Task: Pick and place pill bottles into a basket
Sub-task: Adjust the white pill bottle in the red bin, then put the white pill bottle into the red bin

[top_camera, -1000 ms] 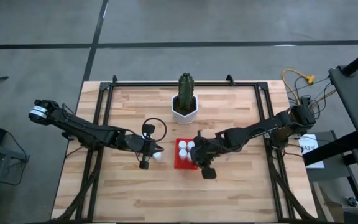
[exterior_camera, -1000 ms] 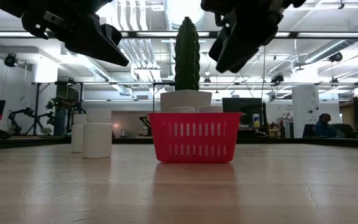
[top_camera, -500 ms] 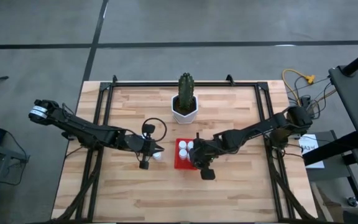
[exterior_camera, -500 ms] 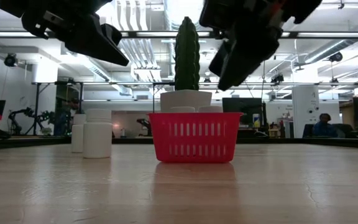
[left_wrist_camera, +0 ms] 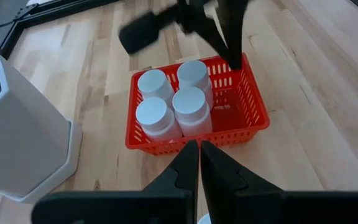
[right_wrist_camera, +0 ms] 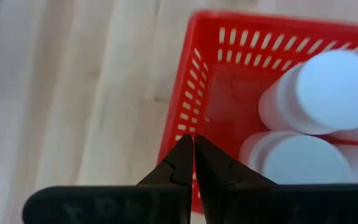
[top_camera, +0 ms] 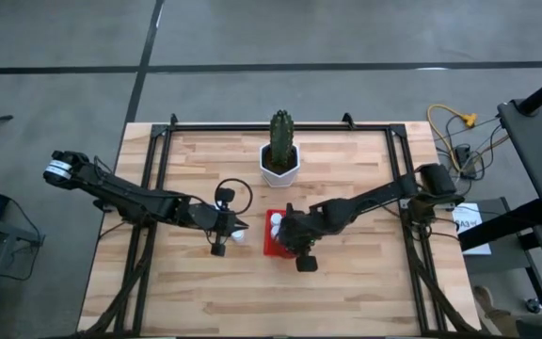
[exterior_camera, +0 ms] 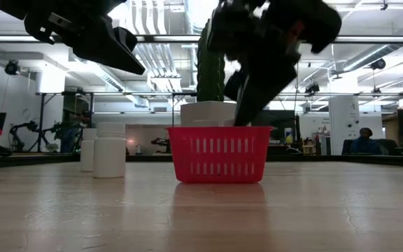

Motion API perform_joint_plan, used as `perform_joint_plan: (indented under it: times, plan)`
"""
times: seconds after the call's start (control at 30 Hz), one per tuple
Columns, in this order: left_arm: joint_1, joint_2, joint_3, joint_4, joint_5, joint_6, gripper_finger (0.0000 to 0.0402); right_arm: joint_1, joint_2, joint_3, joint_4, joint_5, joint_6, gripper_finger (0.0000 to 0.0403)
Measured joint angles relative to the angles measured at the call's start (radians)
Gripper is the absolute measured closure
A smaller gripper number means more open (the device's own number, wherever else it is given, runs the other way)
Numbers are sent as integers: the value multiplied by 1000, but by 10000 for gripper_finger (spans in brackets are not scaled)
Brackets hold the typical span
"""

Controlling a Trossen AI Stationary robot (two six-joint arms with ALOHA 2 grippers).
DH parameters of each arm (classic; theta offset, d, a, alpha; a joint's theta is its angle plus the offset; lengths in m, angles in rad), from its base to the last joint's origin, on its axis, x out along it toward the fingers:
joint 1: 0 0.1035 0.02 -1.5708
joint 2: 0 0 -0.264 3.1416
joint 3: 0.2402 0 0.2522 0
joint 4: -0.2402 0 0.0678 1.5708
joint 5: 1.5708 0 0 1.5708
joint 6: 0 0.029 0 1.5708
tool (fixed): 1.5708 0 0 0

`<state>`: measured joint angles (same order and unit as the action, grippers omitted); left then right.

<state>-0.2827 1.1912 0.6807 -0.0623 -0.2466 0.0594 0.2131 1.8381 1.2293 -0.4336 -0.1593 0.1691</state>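
Right claw (right_wrist_camera: 193,144) — fingers together, empty — hangs over the red basket (left_wrist_camera: 253,102) holding four bottles (left_wrist_camera: 189,102).

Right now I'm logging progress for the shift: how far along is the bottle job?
Done: four pill bottles stand in the red basket. In hand: nothing; the right gripper is shut and empty at the basket's rim, and the left gripper is shut nearby. Left: two bottles on the table beside the basket.
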Motion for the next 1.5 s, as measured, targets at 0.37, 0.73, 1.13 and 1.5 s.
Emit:
perform_joint_plan:
  times: [0.37, 0.73, 1.13, 1.5]
  plan:
    - [0, 0, 0, 1, 0, 0, 402, 0, 97, 84, -93, 1, -12, 395]
    - [0, 0, 0, 1, 0, 0, 402, 0, 89, 84, -133, 89, 10, 395]
    - [0, 0, -1, 1, 0, 0, 402, 0, 93, 84, -140, 138, 15, 395]
    - [0, 0, -1, 1, 0, 0, 402, 5, 92, 84, -143, 84, 7, 395]
